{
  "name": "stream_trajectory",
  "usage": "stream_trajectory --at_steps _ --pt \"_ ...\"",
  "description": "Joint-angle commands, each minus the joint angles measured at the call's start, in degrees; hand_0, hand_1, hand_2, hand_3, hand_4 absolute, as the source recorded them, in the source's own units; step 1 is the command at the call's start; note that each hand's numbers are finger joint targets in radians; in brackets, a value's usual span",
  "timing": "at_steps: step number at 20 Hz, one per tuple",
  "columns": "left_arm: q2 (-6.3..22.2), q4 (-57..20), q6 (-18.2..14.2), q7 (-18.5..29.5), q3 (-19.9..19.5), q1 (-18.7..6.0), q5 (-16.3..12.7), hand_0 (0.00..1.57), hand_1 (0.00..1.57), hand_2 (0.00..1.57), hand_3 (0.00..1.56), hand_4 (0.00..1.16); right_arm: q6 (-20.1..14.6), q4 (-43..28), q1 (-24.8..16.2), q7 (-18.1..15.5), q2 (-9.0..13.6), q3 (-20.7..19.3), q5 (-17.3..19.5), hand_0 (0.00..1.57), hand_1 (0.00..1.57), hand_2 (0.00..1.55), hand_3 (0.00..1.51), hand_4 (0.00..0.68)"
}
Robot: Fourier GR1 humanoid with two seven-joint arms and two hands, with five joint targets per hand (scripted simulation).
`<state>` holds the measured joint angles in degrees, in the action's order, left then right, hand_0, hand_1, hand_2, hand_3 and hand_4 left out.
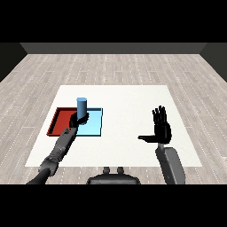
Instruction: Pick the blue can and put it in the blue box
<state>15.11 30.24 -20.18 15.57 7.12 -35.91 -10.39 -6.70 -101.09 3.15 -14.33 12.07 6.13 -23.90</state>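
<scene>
Over the light blue tray (94,126), near its left edge beside the red tray (60,119), the blue can (81,105) is held upright (long axis vertical) by the curled left hand (79,119); only lowering is judged needed. The right hand (160,128) is spread, well apart.

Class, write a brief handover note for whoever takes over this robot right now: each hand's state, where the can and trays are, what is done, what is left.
Left hand: curled round the blue can, held upright over the blue tray.
Right hand: open, raised over the table, holding nothing.
Red tray: beside the blue tray, on its left.
Done: can picked.
Left: lower it into the blue tray and release; whether it already touches the tray is unclear.
</scene>
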Motion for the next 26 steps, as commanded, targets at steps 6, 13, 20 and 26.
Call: stream_trajectory --at_steps 6,13,20,26 --pt "-0.8 -19.5 -3.1 -9.0 -0.5 -10.7 4.7 1.57 1.57 1.54 1.41 0.97 -0.1 7.2 4.4 0.1 -2.4 -2.0 -0.7 0.0 0.0 0.0 0.0 0.0" --pt "-5.1 -26.8 -3.2 -8.1 1.4 -9.5 8.1 1.44 1.44 1.35 0.99 0.86 1.8 12.7 4.4 -3.2 -3.3 -2.3 0.5 0.0 0.0 0.0 0.0 0.0" --pt "-3.4 -28.3 3.6 -10.7 -2.0 -7.8 5.2 1.57 1.57 1.49 0.0 0.63 3.4 13.4 3.8 -5.3 -2.9 -3.8 0.0 0.0 0.0 0.0 0.0 0.0" --pt "-5.4 -30.1 -4.1 -15.9 3.0 -10.7 11.3 0.0 0.0 0.0 0.0 0.0 5.7 12.2 2.0 -5.5 -2.6 -5.7 -2.6 0.0 0.0 0.0 0.0 0.0"
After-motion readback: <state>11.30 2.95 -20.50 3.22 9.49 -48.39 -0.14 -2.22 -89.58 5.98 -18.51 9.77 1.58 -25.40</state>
